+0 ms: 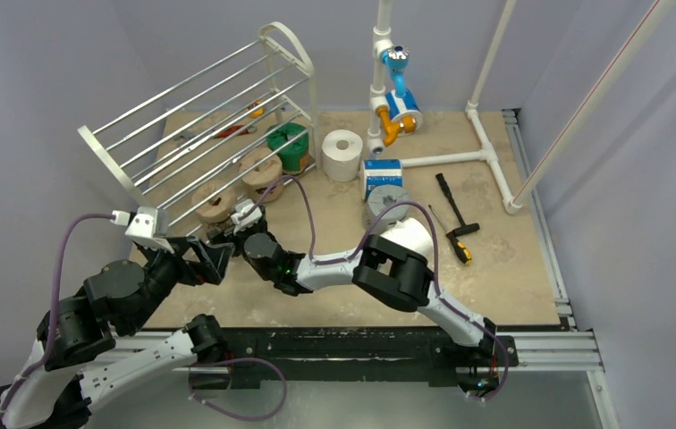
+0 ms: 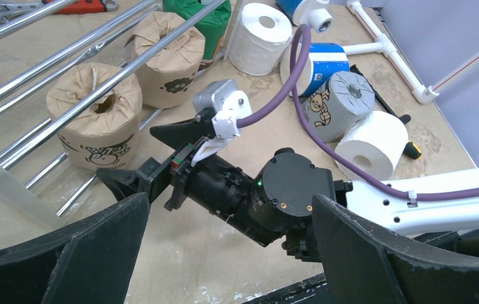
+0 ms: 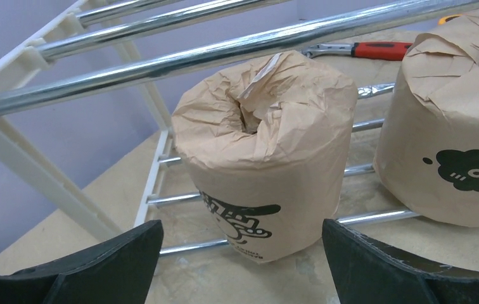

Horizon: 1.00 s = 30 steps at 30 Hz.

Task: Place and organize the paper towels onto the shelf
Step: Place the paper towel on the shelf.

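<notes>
Right gripper has its jaws wide and holds nothing. It sits low, just in front of the near tan roll, apart from it. That roll stands upright on the bottom rods of the shelf, beside a second tan roll. The green roll is under the rods at the far end. Left gripper is also wide and empty, hovering higher up, to the left of the right wrist. Loose on the table are a white roll, blue-white roll, grey roll and another white roll. Judgement: this roll is placed, and the step in hand is clearing the claw. Back out low and straight along the approach line, without lifting early, because a silver rod runs just over the roll's top. The white end frame is near on one side. Watch the purple cable and the crowding left arm. The best room is toward the near table centre.
</notes>
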Each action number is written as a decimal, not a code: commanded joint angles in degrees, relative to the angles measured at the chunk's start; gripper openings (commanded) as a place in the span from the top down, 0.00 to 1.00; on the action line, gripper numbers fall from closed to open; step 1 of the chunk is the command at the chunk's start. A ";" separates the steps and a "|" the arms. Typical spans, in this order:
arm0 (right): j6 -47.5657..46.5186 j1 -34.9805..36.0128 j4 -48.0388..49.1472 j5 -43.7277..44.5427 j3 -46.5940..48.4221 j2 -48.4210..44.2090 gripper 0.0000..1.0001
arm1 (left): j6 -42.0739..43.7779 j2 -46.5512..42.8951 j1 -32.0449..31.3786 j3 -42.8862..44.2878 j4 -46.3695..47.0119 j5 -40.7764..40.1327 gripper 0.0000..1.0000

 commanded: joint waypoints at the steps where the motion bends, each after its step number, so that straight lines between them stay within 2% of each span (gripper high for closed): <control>1: 0.85 0.24 -2.64 5.02 6.18 0.97 0.01 | -0.19 0.30 -0.16 1.94 0.23 -1.06 0.00; 15: 2.54 0.25 -11.34 10.41 16.74 7.44 0.01 | -0.55 -0.06 -0.24 2.20 -0.21 -1.64 0.00; 30: 4.94 -1.20 -15.89 14.98 19.63 8.77 0.01 | -0.56 -0.13 -0.17 2.03 -0.28 -1.71 0.00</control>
